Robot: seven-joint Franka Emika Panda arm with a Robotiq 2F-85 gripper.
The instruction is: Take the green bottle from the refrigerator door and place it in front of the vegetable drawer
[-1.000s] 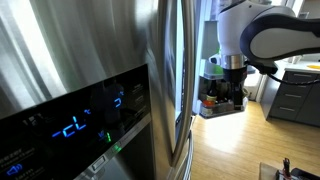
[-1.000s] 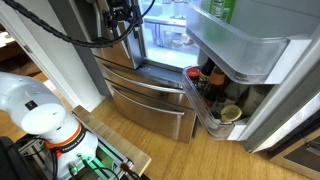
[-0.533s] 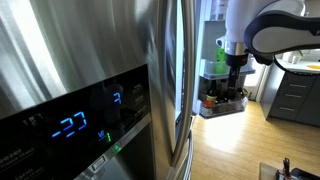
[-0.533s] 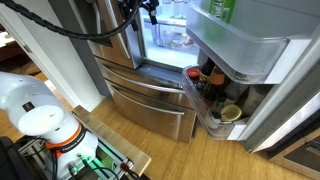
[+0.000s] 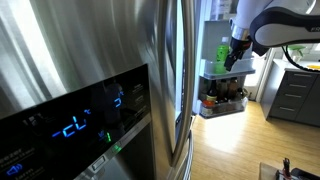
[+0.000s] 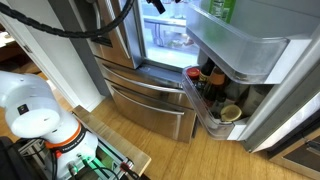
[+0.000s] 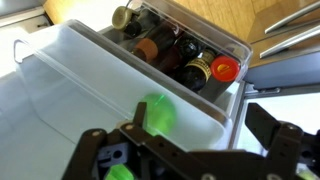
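The green bottle (image 7: 157,113) stands in the upper white bin (image 7: 70,80) of the refrigerator door (image 6: 262,58); in the wrist view it shows blurred through the bin's translucent wall. It also shows in both exterior views (image 5: 222,52) (image 6: 222,8). My gripper (image 7: 200,122) is open and empty, hovering at the bin's rim, with the bottle near its left finger and not between the jaws. In both exterior views the gripper (image 5: 234,62) (image 6: 156,5) is high up, close beside the bottle. I cannot make out the vegetable drawer.
The lower door bin holds several dark jars (image 7: 178,55) and a red-capped one (image 7: 224,68), also seen in an exterior view (image 6: 205,85). A stainless steel door with a blue display (image 5: 80,120) fills the near side. The lit fridge interior (image 6: 165,38) is open; steel drawers (image 6: 150,100) sit below.
The arm has risen and swung from in front of the closed steel door to the open door's upper bin, ending beside the green bottle. The jaws stay open.
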